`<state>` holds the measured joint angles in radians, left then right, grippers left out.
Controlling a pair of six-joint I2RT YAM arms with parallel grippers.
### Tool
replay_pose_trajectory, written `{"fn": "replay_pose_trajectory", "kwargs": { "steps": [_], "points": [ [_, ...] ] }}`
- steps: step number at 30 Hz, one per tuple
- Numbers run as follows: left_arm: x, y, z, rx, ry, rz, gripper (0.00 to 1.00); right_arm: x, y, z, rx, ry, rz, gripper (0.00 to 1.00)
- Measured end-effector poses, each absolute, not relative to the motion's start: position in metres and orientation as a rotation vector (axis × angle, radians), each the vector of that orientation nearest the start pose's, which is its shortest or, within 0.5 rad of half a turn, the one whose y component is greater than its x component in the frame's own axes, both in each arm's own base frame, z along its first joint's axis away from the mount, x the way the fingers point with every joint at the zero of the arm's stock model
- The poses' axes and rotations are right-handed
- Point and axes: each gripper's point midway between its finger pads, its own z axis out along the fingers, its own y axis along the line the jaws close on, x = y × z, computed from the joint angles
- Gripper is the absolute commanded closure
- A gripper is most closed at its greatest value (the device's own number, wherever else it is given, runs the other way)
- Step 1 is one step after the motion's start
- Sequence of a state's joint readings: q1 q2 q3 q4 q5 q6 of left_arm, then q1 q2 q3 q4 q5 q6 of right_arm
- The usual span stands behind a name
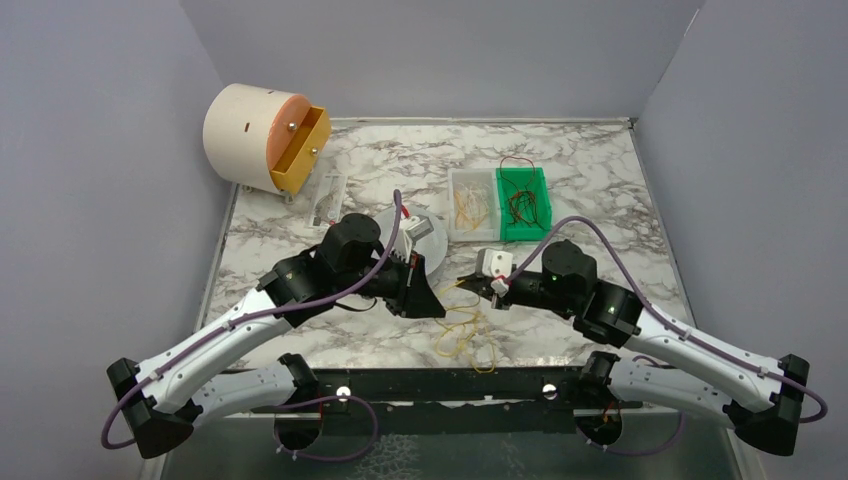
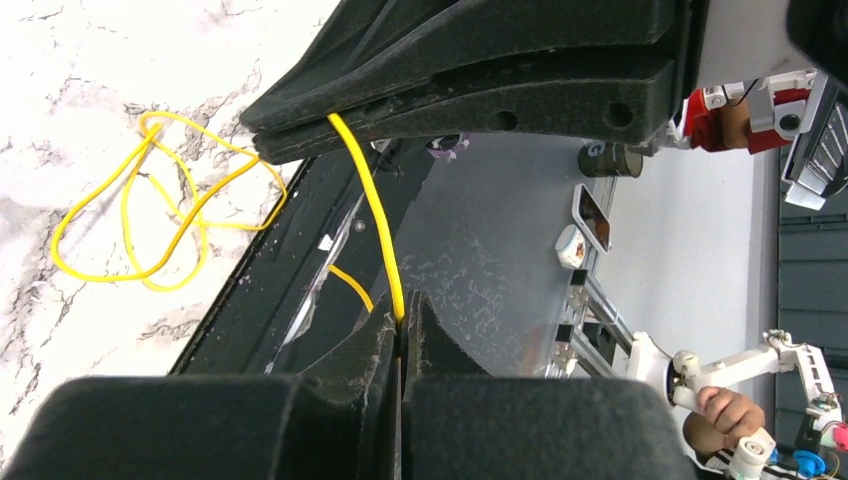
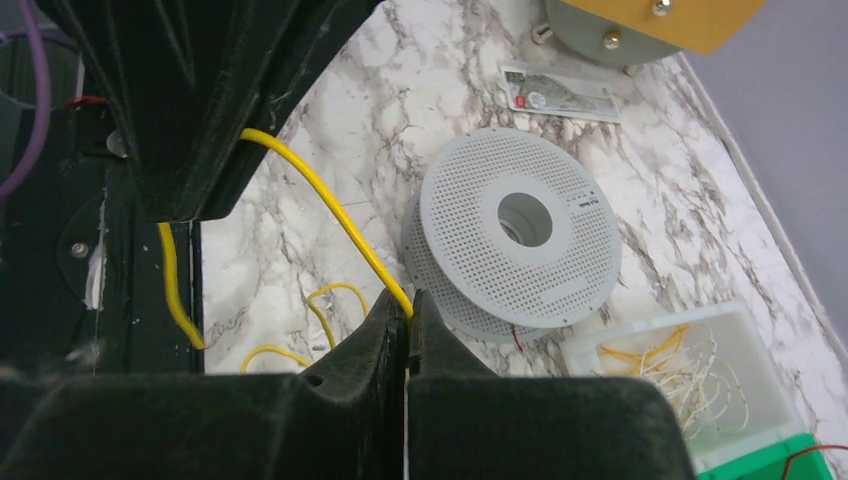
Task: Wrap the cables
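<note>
A thin yellow cable (image 1: pixel 452 287) is held taut between my two grippers above the table's near middle. My left gripper (image 1: pixel 437 303) is shut on it; in the left wrist view the cable (image 2: pixel 375 215) runs from my closed tips (image 2: pixel 403 322) to the right gripper's closed fingers. My right gripper (image 1: pixel 470 283) is also shut on it; in the right wrist view the cable (image 3: pixel 335 215) runs from my tips (image 3: pixel 410 312) to the left gripper. The cable's slack loops (image 1: pixel 462 335) lie on the marble below. More yellow cables (image 1: pixel 470 208) and dark red cables (image 1: pixel 522 200) lie in bins.
A grey perforated spool (image 3: pixel 520 240) lies flat on the marble behind the left gripper. A clear bin (image 1: pixel 472 232) and a green bin (image 1: pixel 545 210) stand at the back middle. A white drum with an orange drawer (image 1: pixel 262 135) stands at the back left. The table's black front rail (image 1: pixel 440 385) runs below.
</note>
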<state>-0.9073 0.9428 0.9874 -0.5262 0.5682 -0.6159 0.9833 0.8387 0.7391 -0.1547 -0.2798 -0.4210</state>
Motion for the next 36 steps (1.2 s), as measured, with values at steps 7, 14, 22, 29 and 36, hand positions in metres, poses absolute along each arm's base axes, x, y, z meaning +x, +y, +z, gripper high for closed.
{"fn": "replay_pose_trajectory", "kwargs": {
  "steps": [7, 14, 22, 29, 36],
  "points": [
    [0.09, -0.286, 0.268, 0.739, 2.189, -1.386, 0.44, 0.168, 0.278, 0.26, -1.239, 1.372, 0.589, 0.99],
    [0.114, -0.28, 0.267, 0.687, 2.151, -1.229, 0.37, 0.2, 0.262, 0.28, -1.054, 1.565, 0.449, 0.99],
    [0.15, -0.26, 0.288, 0.591, 2.05, -0.99, 0.27, 0.224, 0.221, 0.252, -0.809, 1.872, 0.213, 0.99],
    [0.173, -0.242, 0.292, 0.552, 2.007, -0.803, 0.27, 0.233, 0.194, 0.242, -0.623, 2.014, 0.081, 0.99],
    [0.194, -0.233, 0.277, 0.566, 2.01, -0.634, 0.25, 0.252, 0.163, 0.235, -0.4, 2.096, 0.028, 0.99]
  ]
}}
